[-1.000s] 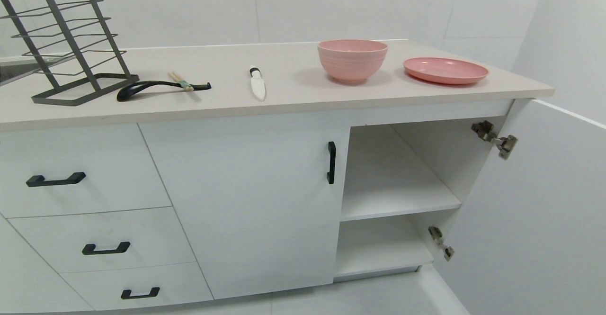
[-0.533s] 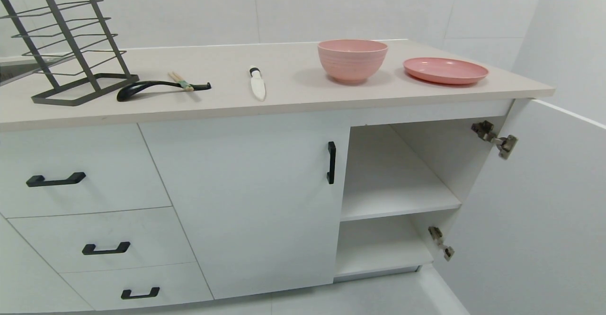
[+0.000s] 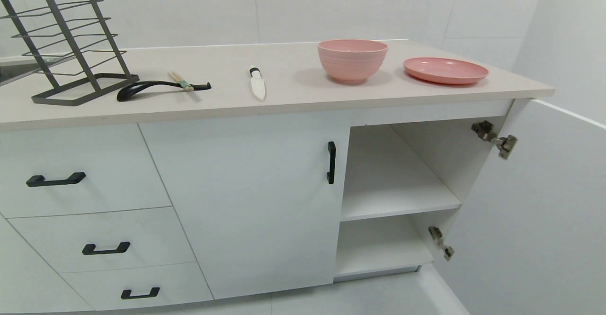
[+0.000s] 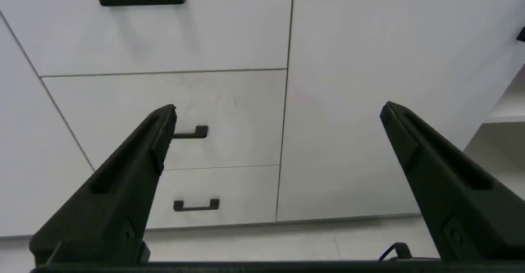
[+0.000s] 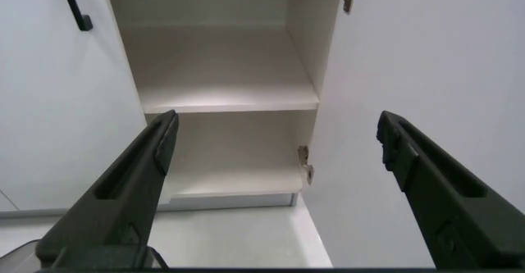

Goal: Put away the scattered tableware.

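Head view: tableware lies along the worktop [image 3: 293, 98], both pincers spread and holding nothing.

Pink bowl [image 3: 352, 60] stands upright toward the worktop's right end, and the pink plate [image 3: 445, 70] lies just beside it, closer to the right edge, not touching. White knife [image 3: 257, 84] lies near the front edge around the middle. Black ladle [image 3: 156, 87] lies left of centre with the chopsticks [image 3: 181, 81] crossing its handle; its scoop end is near the foot of the wire rack [image 3: 66, 45] at the left end. Below, the right cupboard door [image 3: 535, 201] stands open on a shelf [image 3: 393, 192]. Left gripper [image 4: 279, 113] is wide apart in front of the drawers [image 4: 164, 117] — right gripper [image 5: 277, 124] is equally wide, facing the open cupboard compartment.
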